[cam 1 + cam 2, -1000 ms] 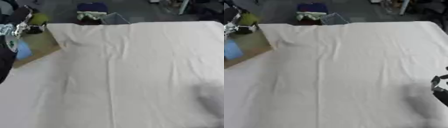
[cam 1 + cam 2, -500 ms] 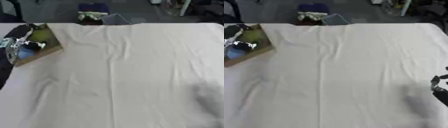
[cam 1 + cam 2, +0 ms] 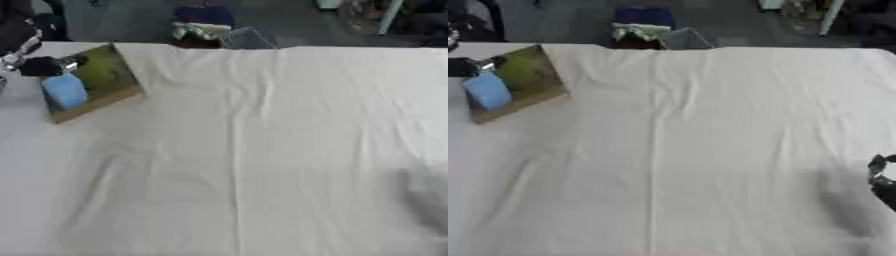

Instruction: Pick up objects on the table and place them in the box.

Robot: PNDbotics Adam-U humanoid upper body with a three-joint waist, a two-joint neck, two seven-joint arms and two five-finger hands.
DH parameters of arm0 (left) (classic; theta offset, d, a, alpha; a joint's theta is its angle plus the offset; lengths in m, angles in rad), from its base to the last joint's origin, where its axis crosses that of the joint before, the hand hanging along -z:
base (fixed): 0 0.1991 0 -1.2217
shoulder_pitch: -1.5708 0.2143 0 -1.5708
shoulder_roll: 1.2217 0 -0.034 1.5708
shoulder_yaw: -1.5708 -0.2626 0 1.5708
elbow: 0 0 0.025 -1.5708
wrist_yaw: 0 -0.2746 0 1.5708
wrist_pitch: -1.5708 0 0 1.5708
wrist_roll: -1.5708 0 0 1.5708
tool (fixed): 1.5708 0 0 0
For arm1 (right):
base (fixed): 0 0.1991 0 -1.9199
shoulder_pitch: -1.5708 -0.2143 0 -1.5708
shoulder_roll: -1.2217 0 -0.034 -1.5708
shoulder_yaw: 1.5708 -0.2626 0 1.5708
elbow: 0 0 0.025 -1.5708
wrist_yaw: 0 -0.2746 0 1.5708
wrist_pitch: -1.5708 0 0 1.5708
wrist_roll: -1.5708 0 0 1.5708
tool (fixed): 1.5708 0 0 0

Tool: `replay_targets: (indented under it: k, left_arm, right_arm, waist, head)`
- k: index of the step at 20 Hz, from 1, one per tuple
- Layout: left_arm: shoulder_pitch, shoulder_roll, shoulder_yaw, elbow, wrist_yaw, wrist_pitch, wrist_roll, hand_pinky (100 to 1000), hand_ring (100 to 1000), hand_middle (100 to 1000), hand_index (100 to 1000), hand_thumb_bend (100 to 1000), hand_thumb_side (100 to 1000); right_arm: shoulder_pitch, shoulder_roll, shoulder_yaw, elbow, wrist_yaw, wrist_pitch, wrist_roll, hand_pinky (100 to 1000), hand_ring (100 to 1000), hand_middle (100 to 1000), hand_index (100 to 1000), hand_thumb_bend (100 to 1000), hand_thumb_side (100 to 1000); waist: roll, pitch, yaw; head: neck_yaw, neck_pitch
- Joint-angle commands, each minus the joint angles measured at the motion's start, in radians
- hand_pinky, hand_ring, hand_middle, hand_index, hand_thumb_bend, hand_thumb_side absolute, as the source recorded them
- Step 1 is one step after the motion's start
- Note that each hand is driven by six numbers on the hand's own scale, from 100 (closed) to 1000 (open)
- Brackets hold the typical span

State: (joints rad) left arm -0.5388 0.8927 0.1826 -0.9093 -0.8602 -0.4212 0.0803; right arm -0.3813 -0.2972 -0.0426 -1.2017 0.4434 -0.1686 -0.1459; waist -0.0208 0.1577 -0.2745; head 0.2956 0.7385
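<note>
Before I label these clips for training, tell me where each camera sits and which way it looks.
Left eye view: in the head, looking down at the white tablecloth; the left hand shows top left over the box with a blue object.
Right eye view: beside it, same aim; the right hand shows at the right edge.
Both share the cloth, box and blue object.

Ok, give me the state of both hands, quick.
Left hand: over the box at the far left, next to a blue object; grip cannot be told.
Right hand: at the right edge, state cannot be told.
</note>
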Motion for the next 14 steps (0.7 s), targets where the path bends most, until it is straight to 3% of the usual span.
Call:
replay_targets:
  k: [1,9,14]
  left_arm:
    - [0.034,0.041,0.065,-0.100,0.056,-0.029,0.054,807,773,820,904,422,811]
    - [0.220,-0.103,0.160,-0.316,0.189,-0.085,0.186,743,671,711,834,182,768]
    - [0.330,-0.232,0.160,-0.448,0.271,-0.059,0.268,726,650,690,822,109,792]
  right_arm:
    - [-0.004,-0.036,-0.012,-0.011,-0.010,0.001,-0.009,749,1000,608,897,100,354]
    - [0.013,-0.039,-0.019,-0.013,-0.016,0.004,-0.017,749,1000,607,897,100,356]
    - [0.022,-0.041,-0.021,-0.013,-0.018,0.004,-0.021,748,1000,607,897,100,356]
  waist:
    - [0.000,-0.020,0.007]
    - [-0.004,-0.027,0.035]
    - [-0.007,-0.035,0.050]
  head:
    - [-0.009,0.007]
    - [-0.007,0.011]
    - [0.001,0.018]
